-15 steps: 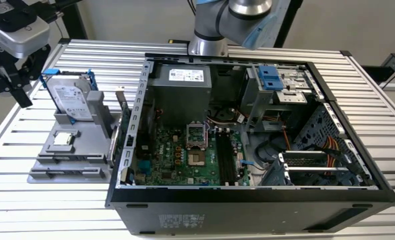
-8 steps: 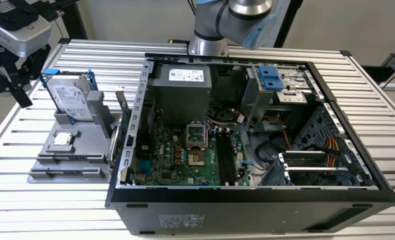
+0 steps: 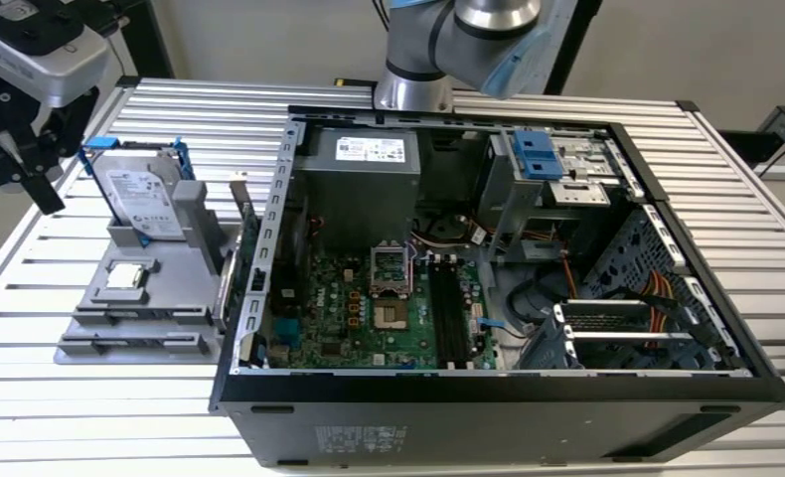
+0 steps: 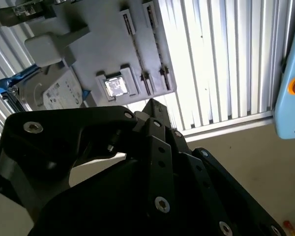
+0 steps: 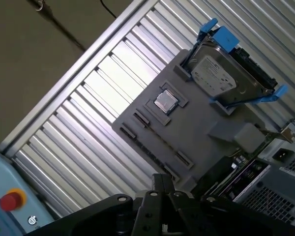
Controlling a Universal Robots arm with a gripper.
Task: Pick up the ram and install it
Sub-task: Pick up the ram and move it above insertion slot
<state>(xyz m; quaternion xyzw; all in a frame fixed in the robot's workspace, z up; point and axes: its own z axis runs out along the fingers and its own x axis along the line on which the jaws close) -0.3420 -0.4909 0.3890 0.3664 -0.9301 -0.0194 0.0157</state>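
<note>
The ram (image 3: 240, 213) stands on edge in the grey holder (image 3: 127, 298), in the two long slots away from the hard drive. In the first wrist view the thin strips in those slots are the ram. My gripper (image 3: 46, 199) hangs above the table at the exterior view's left, beyond the holder and apart from the ram. In both wrist views its black fingertips (image 4: 152, 104) (image 5: 162, 178) meet with nothing between them. The long dark memory slots (image 3: 448, 318) lie on the motherboard inside the case.
The holder also carries a silver hard drive in a blue frame (image 3: 141, 189) and a small square processor (image 3: 127, 275). The case walls, drive cage (image 3: 551, 164) and cables (image 3: 658, 298) crowd the interior. A red button (image 5: 11, 200) sits on a pale blue box past the table edge.
</note>
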